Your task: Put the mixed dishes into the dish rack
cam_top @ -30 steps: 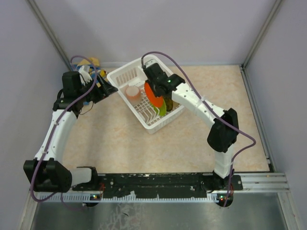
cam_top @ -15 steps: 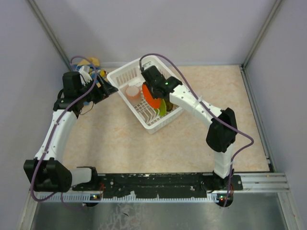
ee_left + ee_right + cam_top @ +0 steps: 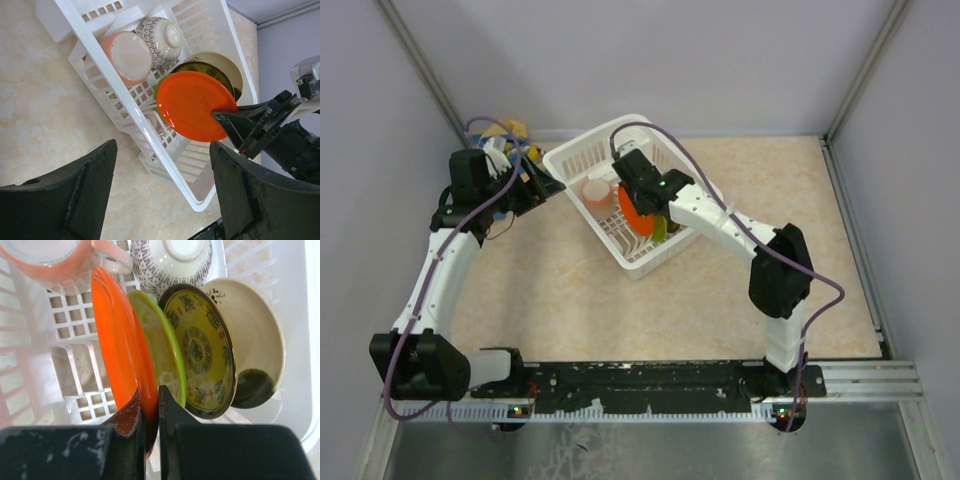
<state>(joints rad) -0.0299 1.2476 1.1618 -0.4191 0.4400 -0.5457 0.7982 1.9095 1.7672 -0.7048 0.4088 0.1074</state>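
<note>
The white dish rack (image 3: 582, 141) sits slanted at the back of the table. Inside it stand a lime-green plate (image 3: 161, 347), a brown-yellow patterned plate (image 3: 201, 347) and a cream plate (image 3: 256, 337) with a dark patch, all on edge. A patterned bowl (image 3: 172, 260) and a pink cup (image 3: 50, 260) lie beside them. My right gripper (image 3: 150, 410) is shut on the rim of the orange plate (image 3: 117, 350), which stands upright next to the lime-green one. My left gripper (image 3: 162, 145) hovers open, left of the rack (image 3: 125, 100), holding nothing.
A blue and yellow cloth (image 3: 510, 130) is bunched in the back left corner behind the left arm. Walls with metal posts close in the table on the left, back and right. The left gripper (image 3: 548, 185) hangs close to the rack's left corner.
My right gripper has lowered the orange plate a little further into the rack beside the lime-green plate. The left arm has stayed still.
</note>
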